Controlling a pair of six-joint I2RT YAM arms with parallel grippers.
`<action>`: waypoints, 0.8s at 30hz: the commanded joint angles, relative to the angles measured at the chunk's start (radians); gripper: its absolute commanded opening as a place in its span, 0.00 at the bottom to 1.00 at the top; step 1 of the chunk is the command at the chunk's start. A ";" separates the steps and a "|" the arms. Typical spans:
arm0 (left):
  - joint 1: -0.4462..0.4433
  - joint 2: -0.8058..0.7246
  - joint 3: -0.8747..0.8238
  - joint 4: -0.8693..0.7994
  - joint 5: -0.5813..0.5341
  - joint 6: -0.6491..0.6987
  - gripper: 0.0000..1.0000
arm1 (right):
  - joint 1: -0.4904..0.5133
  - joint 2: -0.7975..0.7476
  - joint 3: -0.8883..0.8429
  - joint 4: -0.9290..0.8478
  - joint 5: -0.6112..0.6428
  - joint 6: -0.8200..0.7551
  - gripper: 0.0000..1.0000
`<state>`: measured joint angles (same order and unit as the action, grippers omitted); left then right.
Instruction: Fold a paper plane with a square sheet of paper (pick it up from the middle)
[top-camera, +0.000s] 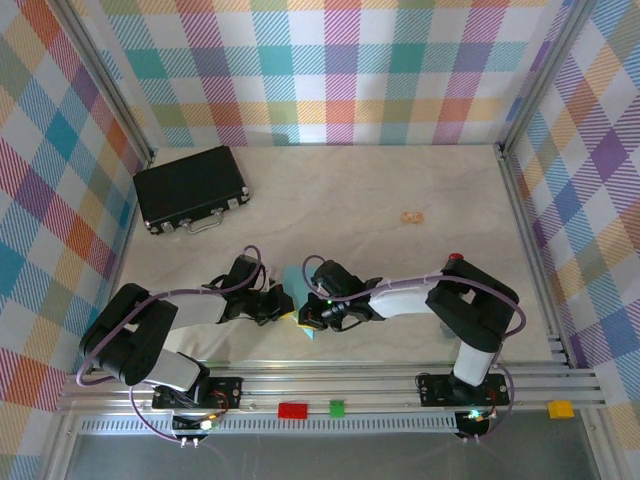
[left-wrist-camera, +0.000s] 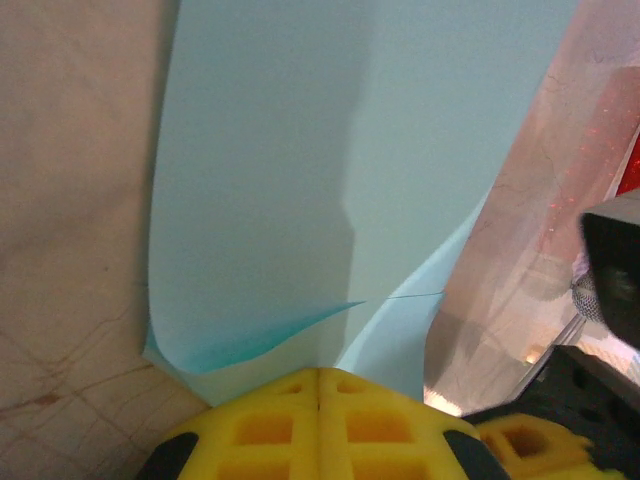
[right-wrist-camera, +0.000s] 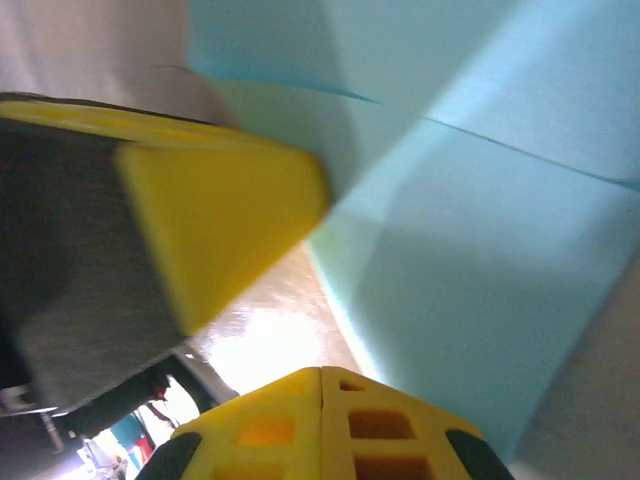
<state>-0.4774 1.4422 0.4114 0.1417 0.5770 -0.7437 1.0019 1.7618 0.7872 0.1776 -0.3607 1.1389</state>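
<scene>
The light turquoise sheet of paper (top-camera: 293, 283) lies on the table near the front middle, partly folded, with a raised flap and overlapping layers (left-wrist-camera: 330, 150). Both arms meet over it. My left gripper (top-camera: 283, 303) is shut, and its yellow fingertips (left-wrist-camera: 320, 372) rest at the paper's near edge beside the curled flap. I cannot tell whether paper is pinched between them. My right gripper (top-camera: 310, 312) is shut too, its tips (right-wrist-camera: 321, 372) at the paper's edge (right-wrist-camera: 480, 230), most likely pinching it just above the table. The left gripper's yellow finger (right-wrist-camera: 220, 220) looms close in the right wrist view.
A black case (top-camera: 192, 187) lies at the back left. A small tan scrap (top-camera: 412, 216) sits right of centre. Plaid walls close in three sides. An aluminium rail (top-camera: 400, 372) runs along the front, with red (top-camera: 293, 409), green (top-camera: 337, 407) and yellow (top-camera: 560, 408) blocks below it.
</scene>
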 joint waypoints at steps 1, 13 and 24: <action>-0.006 0.001 -0.030 -0.042 -0.059 -0.009 0.00 | 0.003 0.007 -0.061 -0.033 0.007 0.028 0.00; -0.007 -0.138 0.051 -0.096 -0.024 0.007 0.10 | 0.002 -0.011 -0.114 -0.035 -0.006 0.047 0.00; -0.132 -0.162 0.028 -0.102 -0.052 -0.035 0.08 | 0.003 -0.006 -0.111 -0.050 0.004 0.053 0.00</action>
<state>-0.5716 1.2564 0.4435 0.0525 0.5503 -0.7597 1.0008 1.7325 0.6937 0.2317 -0.3641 1.1717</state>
